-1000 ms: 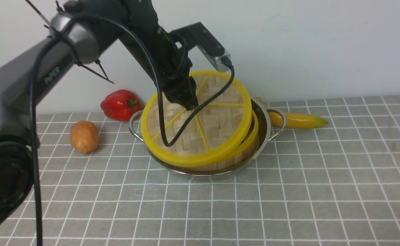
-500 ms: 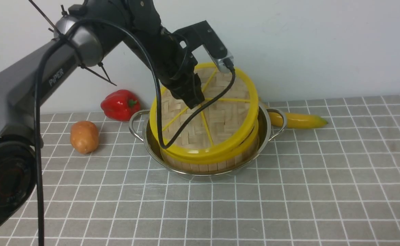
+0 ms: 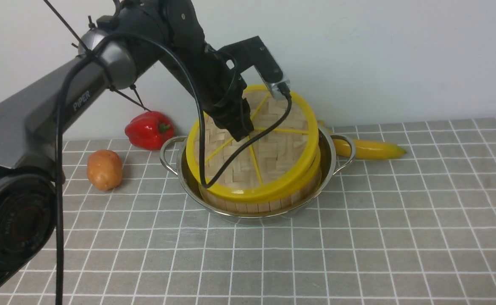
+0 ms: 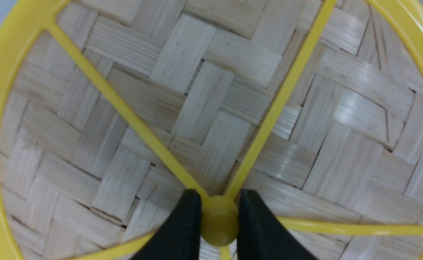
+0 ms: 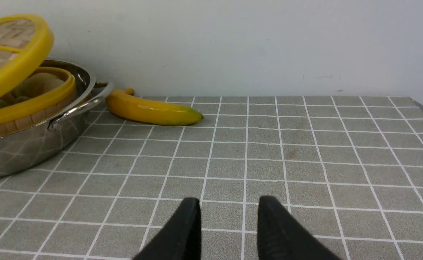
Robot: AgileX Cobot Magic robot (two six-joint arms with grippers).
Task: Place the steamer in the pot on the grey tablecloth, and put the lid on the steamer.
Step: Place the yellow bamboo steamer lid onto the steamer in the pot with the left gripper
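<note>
Front view: lid [image 3: 269, 156] tilted over steamer [image 3: 256, 205].

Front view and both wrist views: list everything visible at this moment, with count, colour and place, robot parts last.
lid: one, woven bamboo with yellow rim and spokes, tilted over the steamer, near edge low, far edge raised.
steamer: one, bamboo with yellow rim, inside the pot.
pot: one, shiny steel, mid-cloth.
grey tablecloth: one, grey with white grid, under everything.
banana: one, yellow, behind the pot's right handle.
red pepper: one, by the wall, left of the pot.
potato: one, brown, left of the pot.
left gripper: black jaws shut on the lid's yellow hub.
right gripper: black jaws open, holding nothing, low over bare cloth.
</note>
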